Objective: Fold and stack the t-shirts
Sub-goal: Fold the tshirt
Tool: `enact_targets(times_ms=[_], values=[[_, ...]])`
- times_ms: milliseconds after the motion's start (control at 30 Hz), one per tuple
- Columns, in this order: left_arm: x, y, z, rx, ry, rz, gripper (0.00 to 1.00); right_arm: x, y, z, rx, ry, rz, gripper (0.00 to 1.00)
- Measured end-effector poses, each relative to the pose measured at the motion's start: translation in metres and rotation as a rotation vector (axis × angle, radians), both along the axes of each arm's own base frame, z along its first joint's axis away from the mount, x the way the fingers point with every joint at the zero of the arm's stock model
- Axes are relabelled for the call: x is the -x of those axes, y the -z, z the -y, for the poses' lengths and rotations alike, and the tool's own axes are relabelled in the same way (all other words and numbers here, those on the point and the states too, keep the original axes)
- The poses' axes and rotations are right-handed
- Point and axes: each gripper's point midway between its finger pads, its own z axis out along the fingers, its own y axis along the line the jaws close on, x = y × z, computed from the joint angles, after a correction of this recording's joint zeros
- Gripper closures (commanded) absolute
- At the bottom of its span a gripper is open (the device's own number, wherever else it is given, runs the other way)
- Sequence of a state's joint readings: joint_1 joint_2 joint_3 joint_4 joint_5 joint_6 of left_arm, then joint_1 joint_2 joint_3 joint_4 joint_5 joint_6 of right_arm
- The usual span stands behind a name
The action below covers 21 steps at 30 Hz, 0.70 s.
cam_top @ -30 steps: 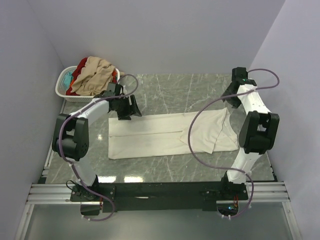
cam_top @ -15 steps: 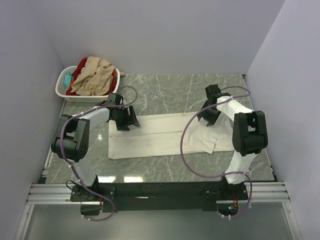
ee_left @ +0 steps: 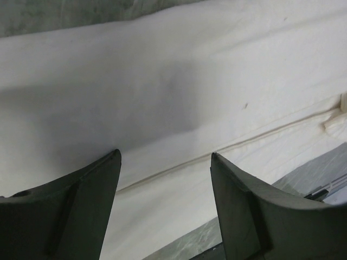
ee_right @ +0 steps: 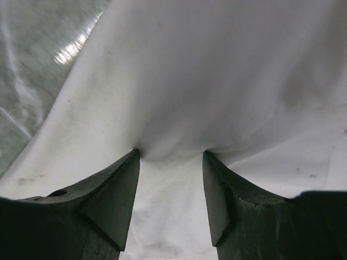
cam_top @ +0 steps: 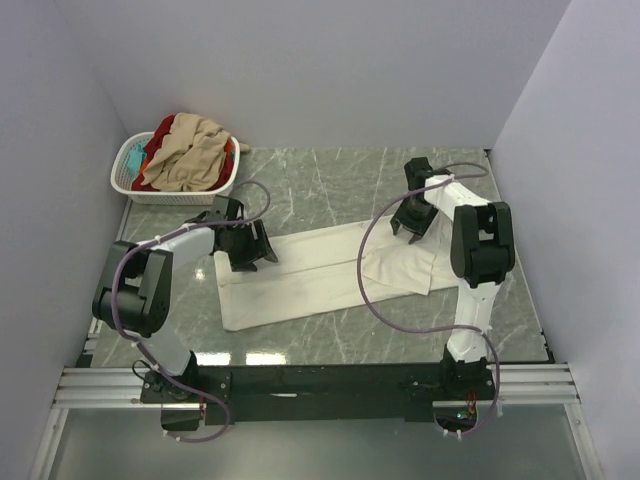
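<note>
Cream-white t-shirt (cam_top: 310, 270): laid flat, folded into a long band, across the middle of the grey marble worktop (cam_top: 330, 180).
Left gripper (ee_left: 164, 153): at the band's far-left edge; fingers (ee_left: 81, 195) spread, tips down on the cloth.
Right gripper (ee_right: 170, 152): at the band's far-right end; fingers (ee_right: 108, 200) spread, cloth puckered between the tips.
White laundry basket (cam_top: 125, 172): far-left corner, holding a tan t-shirt (cam_top: 190, 155) on top, with a red t-shirt (cam_top: 160, 135) and a teal t-shirt (cam_top: 136, 156).

No legible text or labels

Heaped basket (cam_top: 165, 196) in far-left corner
</note>
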<state>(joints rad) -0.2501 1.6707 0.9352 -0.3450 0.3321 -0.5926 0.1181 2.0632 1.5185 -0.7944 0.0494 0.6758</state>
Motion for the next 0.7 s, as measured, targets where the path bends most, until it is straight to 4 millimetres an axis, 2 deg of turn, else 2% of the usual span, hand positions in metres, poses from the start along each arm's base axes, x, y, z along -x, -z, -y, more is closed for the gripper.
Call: enact_targets(times_ms=[267,400,567,667,700], values=[[0.024,-0.005,0.000,-0.005,0.032,-0.067,0.26,-0.056,-0.005,-0.004,0.005,-0.023,0.030,0.43],[0.030,-0.023,-0.002,-0.003,0.039,-0.040,0.26,-0.081,-0.012,-0.007,-0.006,-0.041,0.072,0.43],[0.028,-0.043,-0.003,0.003,0.034,0.020,0.26,-0.094,-0.034,-0.011,-0.027,-0.056,0.135,0.43],[0.027,-0.043,-0.004,-0.003,0.030,0.030,0.26,-0.091,-0.048,-0.012,-0.039,-0.061,0.165,0.44],[0.028,-0.041,-0.005,-0.004,0.029,0.029,0.26,-0.083,-0.055,-0.012,-0.044,-0.063,0.176,0.44]])
